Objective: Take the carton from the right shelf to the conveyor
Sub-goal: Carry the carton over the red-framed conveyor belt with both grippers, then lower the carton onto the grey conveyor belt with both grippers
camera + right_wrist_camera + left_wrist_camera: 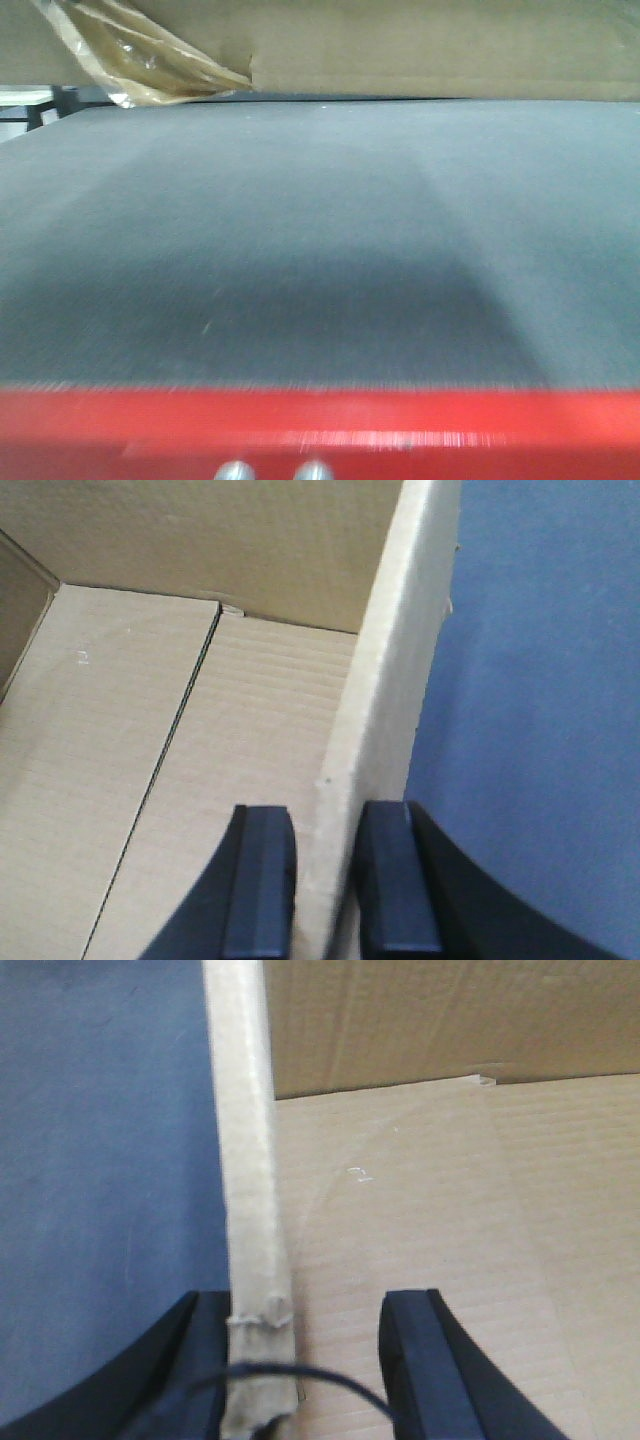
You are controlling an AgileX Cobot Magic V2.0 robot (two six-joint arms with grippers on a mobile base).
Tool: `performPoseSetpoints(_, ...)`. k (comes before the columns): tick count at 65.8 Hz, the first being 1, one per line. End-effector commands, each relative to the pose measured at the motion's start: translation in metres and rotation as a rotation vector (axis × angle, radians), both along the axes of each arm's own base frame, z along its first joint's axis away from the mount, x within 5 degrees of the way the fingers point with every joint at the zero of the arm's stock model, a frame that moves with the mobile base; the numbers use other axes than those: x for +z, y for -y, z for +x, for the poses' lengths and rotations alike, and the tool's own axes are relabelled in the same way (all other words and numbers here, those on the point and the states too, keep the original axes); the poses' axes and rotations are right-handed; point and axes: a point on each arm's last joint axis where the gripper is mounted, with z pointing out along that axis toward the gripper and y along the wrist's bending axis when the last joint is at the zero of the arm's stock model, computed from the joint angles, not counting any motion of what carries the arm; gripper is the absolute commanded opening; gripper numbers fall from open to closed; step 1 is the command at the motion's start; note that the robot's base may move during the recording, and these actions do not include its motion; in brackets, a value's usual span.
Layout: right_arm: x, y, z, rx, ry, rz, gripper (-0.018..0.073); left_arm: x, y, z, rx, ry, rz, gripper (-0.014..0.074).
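Our right hand (pixel 325 815) pinches a side wall of the carton (pixel 450 45). Our left hand (pixel 308 1305) straddles another wall, parted wide, touching it on one side only. The plain brown carton, its tape (pixel 140 60) crinkled at a corner, is held up above the conveyor (pixel 320 230).

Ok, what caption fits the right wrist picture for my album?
Right tool grips the side wall of the carton, one finger inside, one outside, blue conveyor belt beside it.

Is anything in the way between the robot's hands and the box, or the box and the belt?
Nothing visible. The left hand and right hand each straddle a wall of the carton, and the conveyor lies bare beneath it.
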Motion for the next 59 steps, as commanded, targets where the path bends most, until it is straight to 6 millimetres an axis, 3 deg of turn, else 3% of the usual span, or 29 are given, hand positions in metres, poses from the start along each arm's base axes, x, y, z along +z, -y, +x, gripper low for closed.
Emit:
performPoseSetpoints(1,0.0087,-0.0014,-0.0027,0.010,0.052,0.054,-0.0064,0.0065,0.0030,-0.0029,-0.053,0.049,-0.004,-0.0016)
performPoseSetpoints(59,0.0087,-0.0014,-0.0027,0.010,0.052,0.054,-0.0064,0.0065,0.0030,-0.0029,-0.053,0.049,-0.004,-0.0016)
